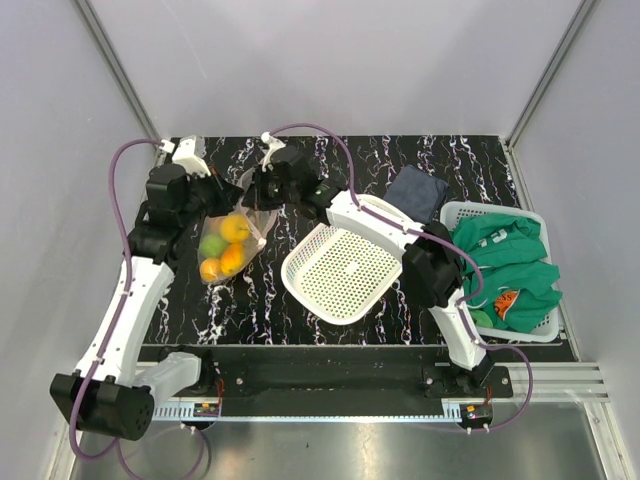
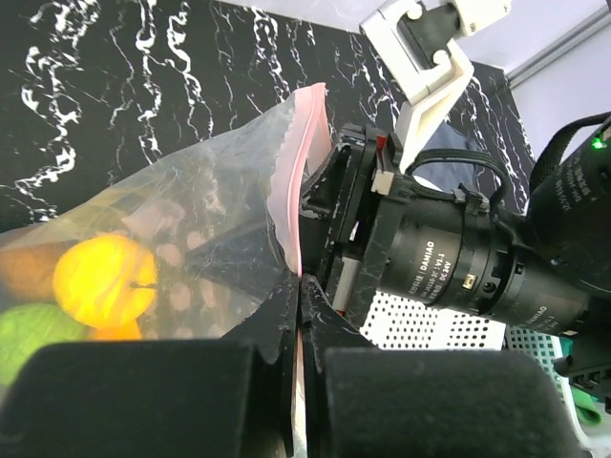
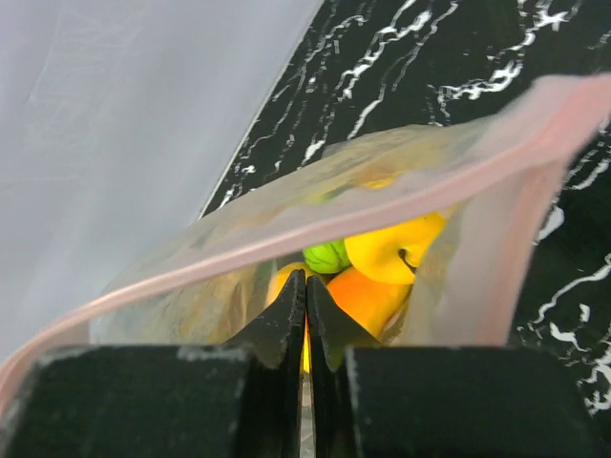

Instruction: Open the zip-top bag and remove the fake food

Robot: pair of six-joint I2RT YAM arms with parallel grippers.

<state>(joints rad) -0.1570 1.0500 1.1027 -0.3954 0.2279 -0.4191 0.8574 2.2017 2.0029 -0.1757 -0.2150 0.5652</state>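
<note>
**A:** Closest to us, the left gripper (image 2: 298,284) is clamped tight on the pink zip strip (image 2: 291,172) of the bag (image 2: 181,229).

**B:** And the right gripper (image 3: 305,291) is shut in the bag's mouth, not holding the lip. We're in the opening step, with only the left side held and the fruit (image 1: 224,250) not yet out.

**A:** We'd say the next move is to pull the two grips apart, gently, so the seal peels instead of the plastic slipping free.

**B:** Has the seal parted? Yes, the mouth is already open.

**A:** The right wrist looks down past the strip at a yellow piece (image 3: 391,250), an orange piece and the green one (image 3: 326,256). The left wrist shows only blurred fruit through the plastic, but it does catch the other arm's gripper right against the strip.

**B:** Only the overhead view places it: the bag sits at the left rear of the table (image 1: 480,160), just beside the white basket (image 1: 340,265), with the green clothing (image 1: 505,255) well off to the right.
</note>
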